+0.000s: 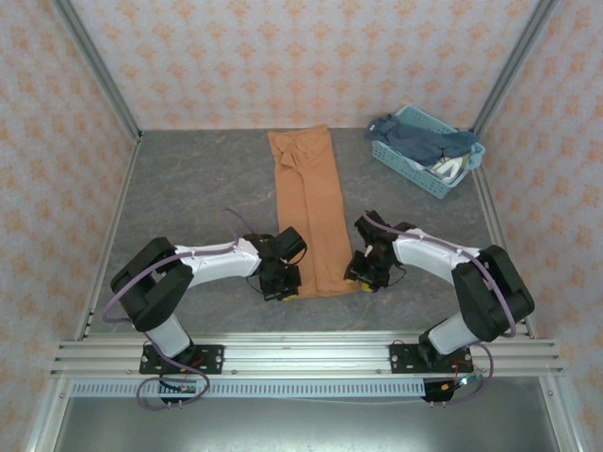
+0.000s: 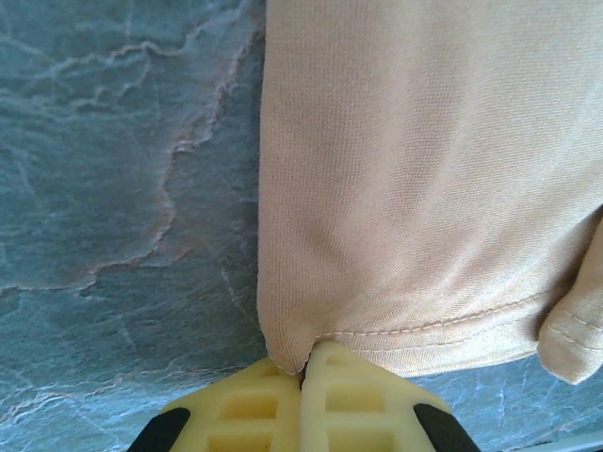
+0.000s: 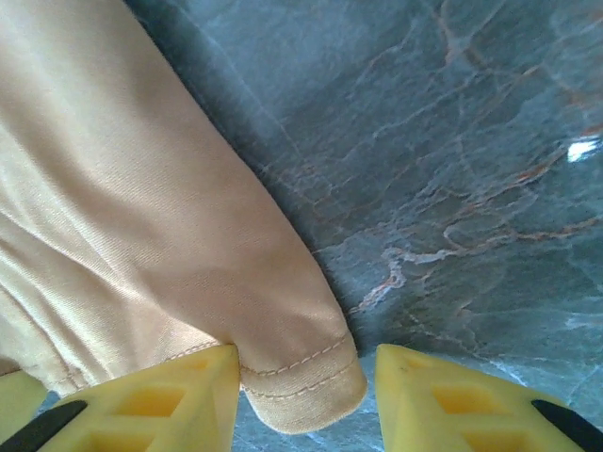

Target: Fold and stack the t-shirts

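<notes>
The orange shirt is laid flat in the middle of the tabletop, folded into a long thin strip that runs from the far side down to the two hands. Its near left corner is pinched tight by the left hand, whose fingers are pressed together on the hem. The near right corner is not yet held: the right hand is spread apart, with the corner of the hem lying between its two fingers and touched by only one of them. A blue shirt and a white shirt are piled in the basket at the far right, well apart from the strip. The step in hand is judged to be taking hold of the near end so it can be folded over toward the far end. To do it well, the right hand should be closed on the hem, with all the layers caught, before anything is lifted. Then both corners should be raised together and kept level, so the edge is not pulled crooked. The cloth should be carried straight along the strip and put down softly, so the edges are lined up.
</notes>
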Motion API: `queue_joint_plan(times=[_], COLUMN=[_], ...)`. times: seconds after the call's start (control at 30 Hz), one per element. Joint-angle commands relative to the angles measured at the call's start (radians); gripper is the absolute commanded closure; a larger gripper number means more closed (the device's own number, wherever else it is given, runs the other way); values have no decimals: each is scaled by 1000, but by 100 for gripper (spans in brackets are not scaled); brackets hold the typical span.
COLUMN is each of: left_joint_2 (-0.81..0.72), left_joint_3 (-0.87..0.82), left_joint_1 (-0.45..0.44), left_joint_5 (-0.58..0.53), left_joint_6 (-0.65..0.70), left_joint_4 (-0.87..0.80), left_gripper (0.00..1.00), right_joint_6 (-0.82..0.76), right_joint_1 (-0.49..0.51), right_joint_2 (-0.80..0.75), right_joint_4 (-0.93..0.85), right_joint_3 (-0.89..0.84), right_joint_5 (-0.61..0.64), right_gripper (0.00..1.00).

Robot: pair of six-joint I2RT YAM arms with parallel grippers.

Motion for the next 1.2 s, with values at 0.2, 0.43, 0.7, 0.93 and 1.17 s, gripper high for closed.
queue_joint_plan(times=[0.2,0.43,0.7,0.93,1.17], left_joint_2=[15,1,-64,-182,-361], left_joint_3=[-24,-23,-71,-221,-283], left_joint_1=[-5,-5,-18,-106,-149], left_joint_5=[-23,-40,-33,0,-80], left_joint_6=[15,24,68,12,-93], left_joint_4=[-40,-57,-97,-30,-18], left_gripper=[100,100,100,100,100], right_joint_6=[32,49,28,78,172], right_joint_1=[10,11,52,158,203], right_joint_2=[64,82,15,-81,-203], right_joint_4=[15,38,-86,-159,-189], right_joint_3=[12,20,24,-50,-59], right_joint_5=[26,31,31,14,19], right_gripper=[68,94,100,100,100])
